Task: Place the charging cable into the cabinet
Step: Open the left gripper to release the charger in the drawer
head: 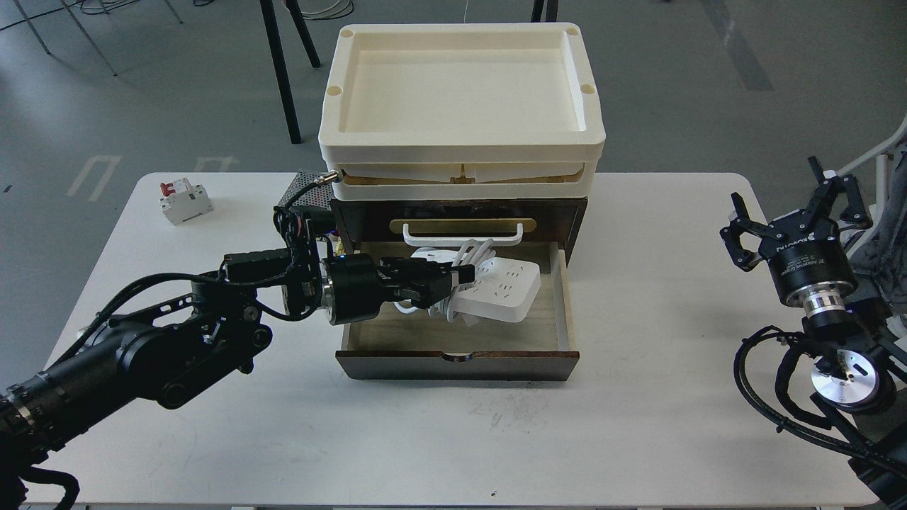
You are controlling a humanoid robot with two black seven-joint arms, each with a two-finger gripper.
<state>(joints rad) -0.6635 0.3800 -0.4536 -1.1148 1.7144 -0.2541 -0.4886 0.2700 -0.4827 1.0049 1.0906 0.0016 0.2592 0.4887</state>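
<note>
The cabinet [460, 212] has its drawer pulled open, with the charging cable [496, 287] held in the air above it; the cream tray [460, 142] on top holds nothing. It's a white power strip with its thick cord bunched on the left side, and the left hand [457, 275] is clamped on that cord. The right hand [786, 212] hangs well off to the cabinet's right, fingers spread wide.

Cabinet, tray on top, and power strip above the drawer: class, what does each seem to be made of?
The cabinet looks like dark-stained wood with a slight sheen; its drawer floor is pale, showing grain. The tray looks like moulded cream plastic, matte, with rounded rims. The power strip, in the left hand, looks like smooth white plastic; its cord probably has a rubbery sheath.
</note>
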